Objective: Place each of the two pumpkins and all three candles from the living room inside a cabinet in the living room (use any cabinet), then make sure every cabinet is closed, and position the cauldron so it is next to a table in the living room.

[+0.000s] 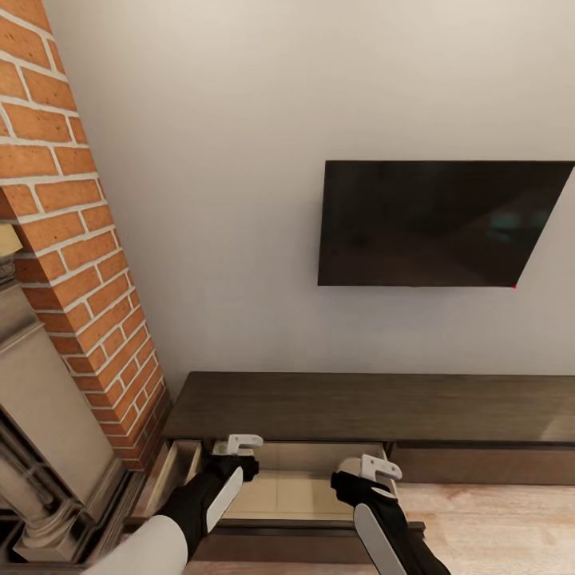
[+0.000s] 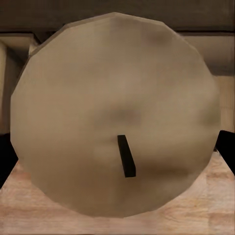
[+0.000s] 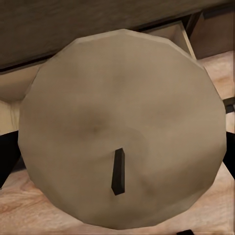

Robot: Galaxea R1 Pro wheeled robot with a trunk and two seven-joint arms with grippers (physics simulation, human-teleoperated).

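Note:
The long low dark-brown cabinet [image 1: 359, 407] runs along the wall, and its left drawer [image 1: 291, 483] is pulled out, showing a pale beige inside. Both arms reach over that drawer. My left gripper [image 1: 237, 463] is shut on a beige candle [image 2: 115, 112], whose flat top and dark wick face the left wrist camera. My right gripper [image 1: 361, 479] is shut on a second candle [image 3: 122, 127], seen the same way. Dark fingers [image 2: 6, 166] [image 3: 7, 156] hug each candle's sides. The pumpkins, cauldron and table are out of view.
A brick fireplace [image 1: 72, 263] with a stone surround stands close on the left of the cabinet. A black TV [image 1: 439, 224] hangs on the wall above it. Light wood floor [image 1: 495, 519] lies to the right of the open drawer.

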